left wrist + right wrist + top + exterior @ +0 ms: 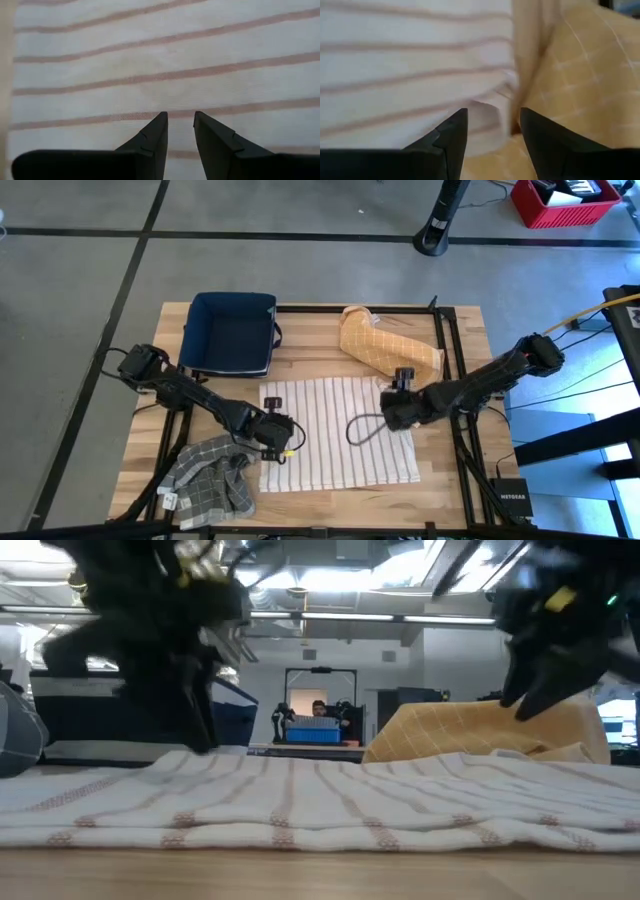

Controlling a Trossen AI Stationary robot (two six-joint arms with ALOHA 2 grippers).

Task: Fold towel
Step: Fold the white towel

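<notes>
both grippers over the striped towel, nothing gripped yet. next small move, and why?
Probably lower both grippers and pinch the towel's edges. The striped towel lies flat, already folded in layers. The left gripper hovers open over its left edge, cloth showing between the fingers in the left wrist view. The right gripper sits open at the right edge near the yellow towel. Neither holds fabric, so a grasp likely comes before any further fold.

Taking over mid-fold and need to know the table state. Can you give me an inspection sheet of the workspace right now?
Surface: wooden table, partly bare at its edges.
Job's things: striped towel folded flat at centre.
Clutter: grey checked cloth, yellow cloth, dark blue bin.
Grippers: left gripper over the towel's left edge, fingers slightly apart; right gripper over its right edge, fingers apart, empty.
Cables: black loop hanging from the right gripper, above the towel.
Surroundings: red crate on the floor; person seated beyond the table.
</notes>
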